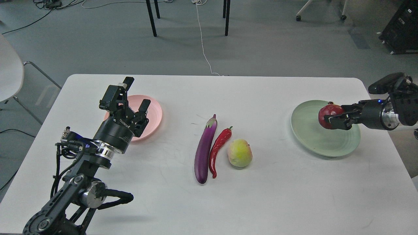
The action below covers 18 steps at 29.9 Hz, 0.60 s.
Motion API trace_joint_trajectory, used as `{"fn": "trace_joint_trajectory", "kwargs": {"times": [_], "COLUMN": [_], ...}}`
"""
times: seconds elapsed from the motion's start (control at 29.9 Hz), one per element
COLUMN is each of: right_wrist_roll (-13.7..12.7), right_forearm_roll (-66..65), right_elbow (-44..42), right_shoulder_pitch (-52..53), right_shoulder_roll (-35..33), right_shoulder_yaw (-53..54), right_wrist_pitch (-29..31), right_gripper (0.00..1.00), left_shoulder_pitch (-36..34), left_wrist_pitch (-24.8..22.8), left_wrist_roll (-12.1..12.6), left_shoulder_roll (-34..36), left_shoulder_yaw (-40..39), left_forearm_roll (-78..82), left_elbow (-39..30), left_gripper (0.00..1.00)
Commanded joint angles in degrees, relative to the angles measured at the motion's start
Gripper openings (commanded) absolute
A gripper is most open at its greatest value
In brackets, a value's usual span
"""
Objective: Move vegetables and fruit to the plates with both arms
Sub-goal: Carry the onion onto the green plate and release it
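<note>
White table (294,195): your right gripper (331,119) grips the pomegranate (328,112) over the green plate (313,140); left gripper (136,94) sits wide open above the pink plate (153,112).

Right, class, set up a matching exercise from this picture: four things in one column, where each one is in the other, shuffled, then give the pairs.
Things:
1. round dark-red pomegranate
2. long glossy purple eggplant
3. round yellow-green fruit
4. round pale pink plate

Places:
A. on the white table, just right of the curved red chili pepper
B. partly behind the open left hand
C. gripped in the right hand over the pale green plate
D. on the table, just left of the chili pepper

Pairs: 1-C, 2-D, 3-A, 4-B
</note>
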Motion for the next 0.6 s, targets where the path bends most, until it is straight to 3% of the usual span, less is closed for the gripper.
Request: {"fn": "trace_joint_trajectory", "kwargs": {"times": [0.0, 0.23, 0.4, 0.57], "right_wrist_roll": [0.00, 0.00, 0.00, 0.00], "right_forearm_roll": [0.00, 0.09, 0.09, 0.18], "right_elbow": [-2.14, -5.84, -5.93, -5.58], "right_shoulder_pitch": [-0.26, -1.05, -1.14, -1.14], "right_shoulder_roll": [2.55, 7.92, 7.75, 7.22], "right_shoulder_yaw": [-0.01, -0.10, -0.19, -0.19], "right_wrist_pitch": [-0.01, -0.01, -0.01, -0.01], "right_gripper": [0.53, 0.59, 0.81, 0.92], "left_shoulder_pitch": [0.00, 0.35, 0.35, 0.44], "left_wrist_pitch": [0.05, 0.05, 0.05, 0.05], "left_wrist_roll": [0.01, 0.01, 0.01, 0.01], "left_shoulder_roll": [-0.08, -0.08, 0.10, 0.01], "left_shoulder_yaw": [0.01, 0.01, 0.01, 0.01], "left_forearm_roll": [0.00, 0.00, 0.00, 0.00], "left_elbow": [0.00, -0.18, -0.35, -0.35], "left_gripper": [0.99, 0.99, 0.99, 0.99]}}
